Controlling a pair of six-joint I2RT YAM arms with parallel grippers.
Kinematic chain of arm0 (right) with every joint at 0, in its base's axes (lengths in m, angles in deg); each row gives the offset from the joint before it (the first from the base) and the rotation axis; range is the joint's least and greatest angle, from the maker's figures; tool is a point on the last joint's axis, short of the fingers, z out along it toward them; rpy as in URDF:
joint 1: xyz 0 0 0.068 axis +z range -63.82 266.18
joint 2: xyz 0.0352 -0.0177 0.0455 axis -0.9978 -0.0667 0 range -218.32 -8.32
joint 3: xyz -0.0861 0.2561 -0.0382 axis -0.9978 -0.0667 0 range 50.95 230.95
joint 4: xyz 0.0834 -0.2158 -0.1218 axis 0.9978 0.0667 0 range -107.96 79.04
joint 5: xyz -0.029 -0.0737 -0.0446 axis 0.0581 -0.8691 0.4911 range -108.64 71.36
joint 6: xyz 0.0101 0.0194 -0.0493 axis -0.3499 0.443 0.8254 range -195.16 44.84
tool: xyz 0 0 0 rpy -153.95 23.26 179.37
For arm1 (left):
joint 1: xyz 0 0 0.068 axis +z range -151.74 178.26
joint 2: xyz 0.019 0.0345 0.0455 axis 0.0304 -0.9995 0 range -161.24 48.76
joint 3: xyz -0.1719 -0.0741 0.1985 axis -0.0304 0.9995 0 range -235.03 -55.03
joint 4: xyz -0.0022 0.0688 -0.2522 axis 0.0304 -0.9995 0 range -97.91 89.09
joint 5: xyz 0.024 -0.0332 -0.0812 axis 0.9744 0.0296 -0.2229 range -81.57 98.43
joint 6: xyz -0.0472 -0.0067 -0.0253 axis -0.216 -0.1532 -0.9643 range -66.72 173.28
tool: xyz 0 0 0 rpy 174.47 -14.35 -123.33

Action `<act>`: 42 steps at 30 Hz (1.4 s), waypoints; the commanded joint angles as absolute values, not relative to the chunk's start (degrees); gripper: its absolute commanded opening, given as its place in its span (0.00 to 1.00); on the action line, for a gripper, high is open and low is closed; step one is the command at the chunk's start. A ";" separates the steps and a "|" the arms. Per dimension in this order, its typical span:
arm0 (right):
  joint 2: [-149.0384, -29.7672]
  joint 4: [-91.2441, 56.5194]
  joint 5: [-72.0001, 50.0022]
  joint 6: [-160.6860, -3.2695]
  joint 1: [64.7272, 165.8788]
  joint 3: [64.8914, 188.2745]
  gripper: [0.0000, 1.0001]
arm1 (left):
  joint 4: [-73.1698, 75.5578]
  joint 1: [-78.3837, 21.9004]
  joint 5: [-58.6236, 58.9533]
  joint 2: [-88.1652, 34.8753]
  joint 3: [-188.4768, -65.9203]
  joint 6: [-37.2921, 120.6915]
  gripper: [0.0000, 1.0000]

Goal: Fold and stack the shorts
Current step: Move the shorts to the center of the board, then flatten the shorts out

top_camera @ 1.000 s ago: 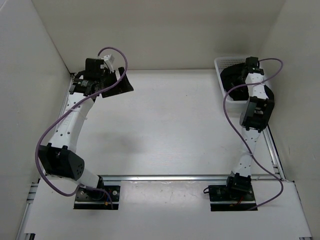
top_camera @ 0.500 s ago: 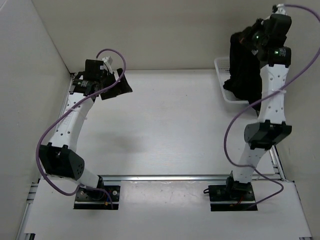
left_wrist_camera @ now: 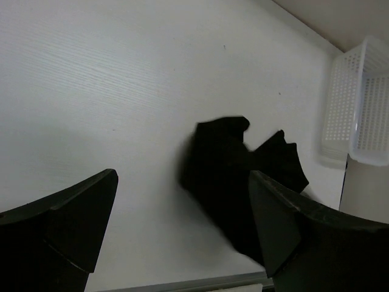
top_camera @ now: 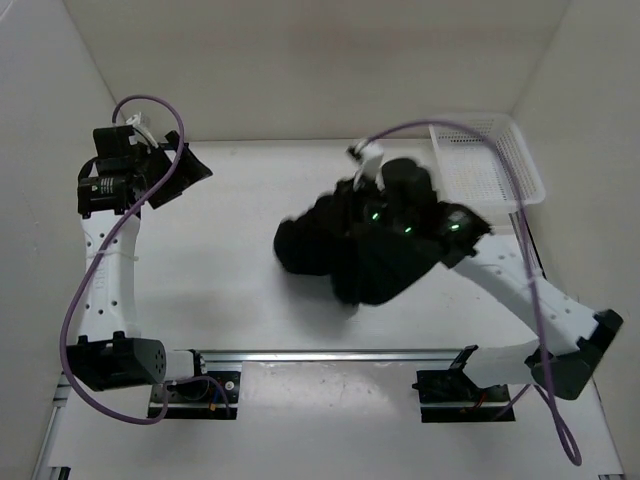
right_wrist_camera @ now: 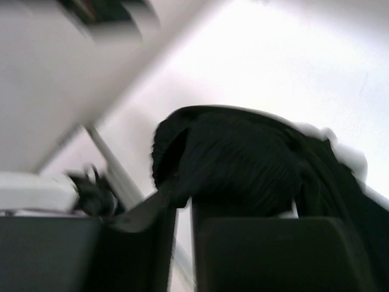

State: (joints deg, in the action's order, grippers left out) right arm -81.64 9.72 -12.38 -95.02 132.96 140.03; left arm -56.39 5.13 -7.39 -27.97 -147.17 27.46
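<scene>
- Between the fingers of the right hand (right_wrist_camera: pixel 183 210) I saw only a thin slit of light. They stood close together, and that wrist view was smeared.
- At their tips, the shorts (right_wrist_camera: pixel 243 164) bulged as a rounded black bundle, with one fold running down against the left finger. I could not tell whether the cloth was pinched or only lay against the tips.
- From above, the bundle showed as a blurred dark lump around the middle of the surface (top_camera: pixel 200 290). Part of it sat under the wrist of the right arm (top_camera: pixel 520 290), which extended in from the right with small green lights lit on it.
- I could not tell from that view whether the lump rested on the surface or hung just over it.
- Over the far left corner, the left hand (left_wrist_camera: pixel 182 179) had its fingers (left_wrist_camera: pixel 73 219) spread wide, well apart from the shorts.
- In the left wrist view, the black cloth appeared in the distance, framed between those two fingers, crumpled with a ragged edge toward the right.
- Beyond the cloth, at the far right corner, stood the white mesh basket (top_camera: pixel 480 122), apart from the bundle.
- A purple cable (top_camera: pixel 430 128) arched from the right arm's wrist over toward the basket's rim and down the right side.
</scene>
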 commanded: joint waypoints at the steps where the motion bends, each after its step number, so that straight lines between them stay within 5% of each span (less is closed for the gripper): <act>1: -81.46 14.72 -25.48 -99.67 138.20 127.09 0.48 | -57.51 4.94 -12.05 -26.47 -147.23 29.54 0.99; 2: -80.32 15.35 -27.24 -101.34 138.21 121.84 0.64 | -58.03 4.94 -12.05 -26.47 -146.27 29.55 0.99; 4: -76.62 17.53 -30.05 -105.47 137.69 118.20 0.77 | -58.04 3.71 -10.74 -26.47 -142.07 30.16 0.99; 7: -73.63 21.92 -29.98 -109.60 133.56 115.91 0.74 | -57.52 3.19 -10.12 -25.95 -134.26 29.29 0.94; 10: -73.62 23.52 -23.93 -114.00 130.48 114.50 0.52 | -56.98 1.52 -9.86 -24.89 -125.56 26.93 0.63; 12: -74.32 22.30 -18.75 -118.11 129.34 112.04 0.51 | -56.46 1.51 -9.15 -24.36 -120.97 25.60 0.53; 14: -76.25 17.57 -12.96 -120.07 131.07 110.28 0.67 | -54.62 0.99 -10.11 -23.75 -115.25 24.19 0.63; 16: -78.27 15.10 -12.40 -121.56 133.19 109.75 0.76 | -53.39 -0.41 -11.44 -24.27 -112.44 23.23 0.89; 17: -81.15 14.31 -12.40 -121.57 135.02 110.88 0.80 | -53.38 -1.03 -11.96 -24.88 -110.25 22.18 0.92; 33: -110.79 9.29 -3.35 -132.73 141.28 127.58 0.77 | -44.33 -4.12 -13.81 -30.07 -96.34 14.78 0.87; 35: -112.98 9.29 -4.91 -132.20 141.28 128.64 0.77 | -43.54 -4.12 -14.51 -30.77 -96.34 14.78 0.81; 39: -117.03 10.34 -6.85 -129.75 141.28 132.94 0.72 | -43.54 -4.12 -14.51 -30.78 -97.47 14.78 0.31; 40: -117.65 11.82 -8.43 -129.13 141.28 133.91 0.67 | -43.54 -4.12 -15.12 -30.78 -97.48 14.78 0.14; 42: -118.36 12.53 -12.20 -128.25 141.28 135.93 0.35 | -43.54 -4.12 -15.13 -30.78 -98.18 14.78 0.10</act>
